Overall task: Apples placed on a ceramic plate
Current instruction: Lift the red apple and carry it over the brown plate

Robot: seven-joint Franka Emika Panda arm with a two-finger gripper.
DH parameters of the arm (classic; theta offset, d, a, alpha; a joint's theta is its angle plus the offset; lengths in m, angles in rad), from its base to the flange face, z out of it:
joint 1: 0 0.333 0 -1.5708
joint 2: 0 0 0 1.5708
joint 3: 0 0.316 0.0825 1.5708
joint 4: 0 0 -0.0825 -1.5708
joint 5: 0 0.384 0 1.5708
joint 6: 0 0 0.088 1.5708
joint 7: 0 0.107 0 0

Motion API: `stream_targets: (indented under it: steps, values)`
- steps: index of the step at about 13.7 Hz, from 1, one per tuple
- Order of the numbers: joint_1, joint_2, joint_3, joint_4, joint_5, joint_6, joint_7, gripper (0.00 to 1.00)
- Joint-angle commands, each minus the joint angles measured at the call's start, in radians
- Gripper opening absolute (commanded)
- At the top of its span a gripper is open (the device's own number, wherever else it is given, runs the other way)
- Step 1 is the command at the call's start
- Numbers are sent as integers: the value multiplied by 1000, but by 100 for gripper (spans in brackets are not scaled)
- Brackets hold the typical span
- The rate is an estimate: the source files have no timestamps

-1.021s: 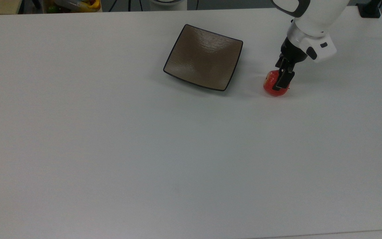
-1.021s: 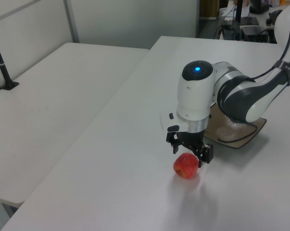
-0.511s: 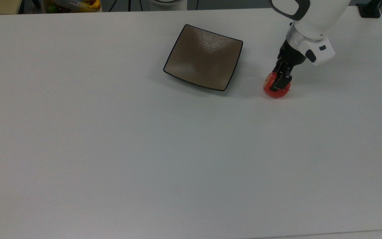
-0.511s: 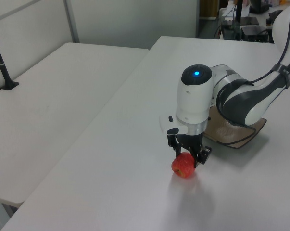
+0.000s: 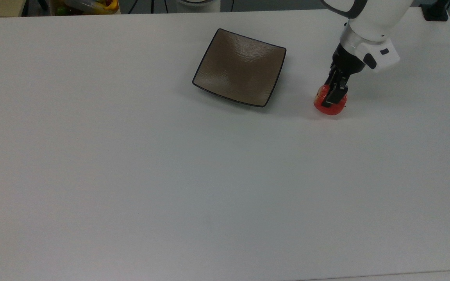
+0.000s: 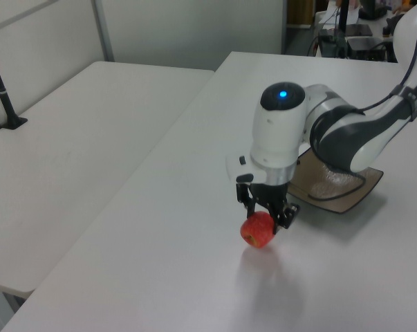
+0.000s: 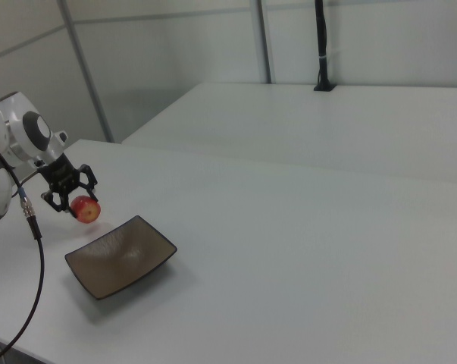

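Now we have lifted the apple (image 6: 258, 230) a bit off the desk (image 5: 131, 175); our jaws squeeze it. Beside them, the plate (image 5: 240, 66) waits bare.

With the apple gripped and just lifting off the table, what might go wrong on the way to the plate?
1. The gripper pinches the round, glossy apple near its top, with most of the fruit hanging below the fingers, so it may slip out during the carry.
2. The apple sits barely above the table; a low sideways move toward the plate might knock its raised black rim and shove it.
3. Released from height, the apple may roll off the shallow plate.
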Motion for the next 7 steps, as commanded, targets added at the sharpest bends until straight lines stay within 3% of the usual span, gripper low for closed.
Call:
stream_targets:
  steps: [1, 4, 7]
  values:
    - [-28, -101, -11, -23, 4, 6, 19, 44]
    - [-57, -180, -11, -57, 61, -4, 14, 44]
    - [-88, -292, -12, -150, 113, -4, -1, 45]
